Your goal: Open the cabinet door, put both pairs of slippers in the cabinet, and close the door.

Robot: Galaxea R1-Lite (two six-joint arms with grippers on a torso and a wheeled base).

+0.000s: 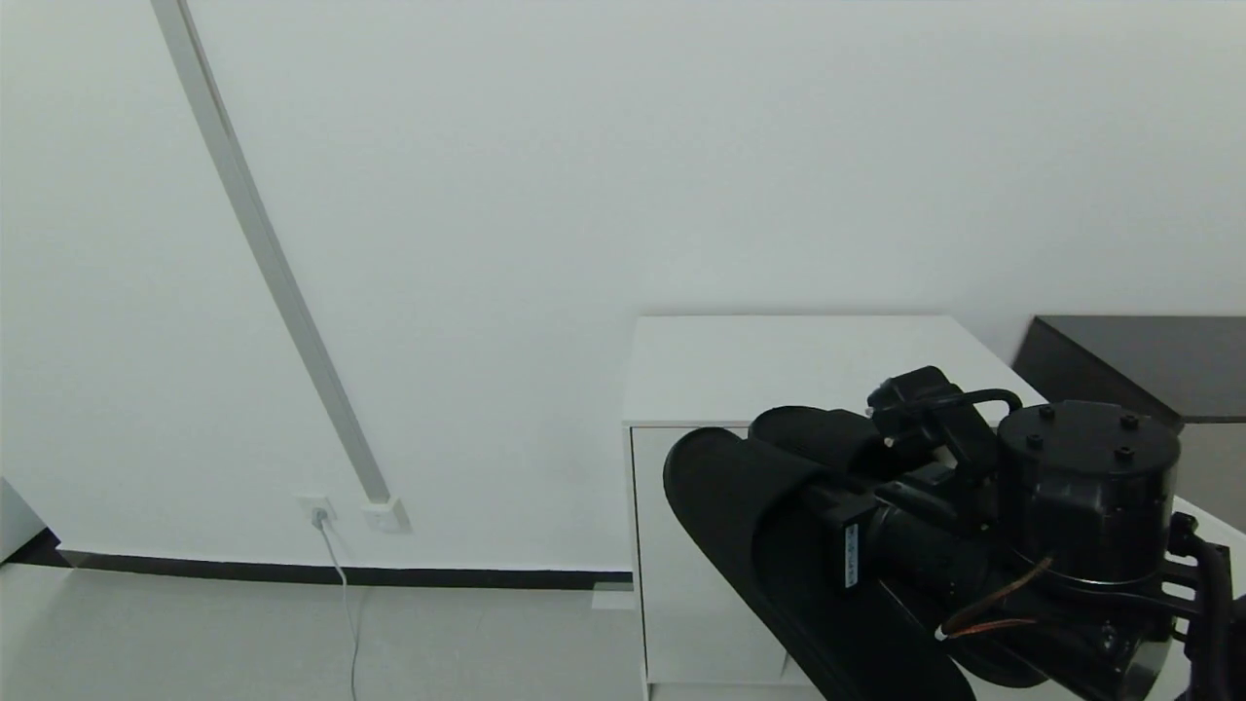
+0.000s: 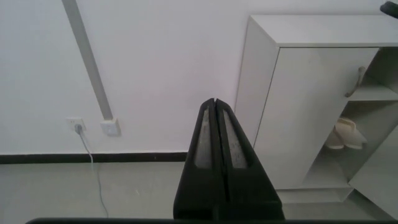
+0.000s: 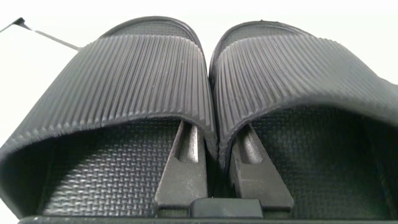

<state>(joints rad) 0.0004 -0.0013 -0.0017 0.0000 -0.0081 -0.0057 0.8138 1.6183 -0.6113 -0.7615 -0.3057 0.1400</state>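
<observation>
Right gripper (image 3: 216,129) fingers (image 3: 183,165) narrow, clamped on touching inner sides of black slippers (image 3: 143,74), held in air before white cabinet (image 1: 779,360), hiding part of its front. Left gripper (image 2: 215,111) fingers pressed together, empty, pointed at wall beside cabinet. Pale slippers (image 2: 347,134) lay on shelf inside. Wall socket (image 1: 316,506), slanted conduit (image 1: 263,243), dark desk (image 1: 1139,350) around.

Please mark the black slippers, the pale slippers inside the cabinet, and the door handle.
black slippers (image 3: 143,68): right wrist view, on the ribbed strap of one slipper.
pale slippers (image 2: 347,134): left wrist view, on the middle of the pair.
door handle (image 2: 357,81): left wrist view, on the middle of the bar.
</observation>
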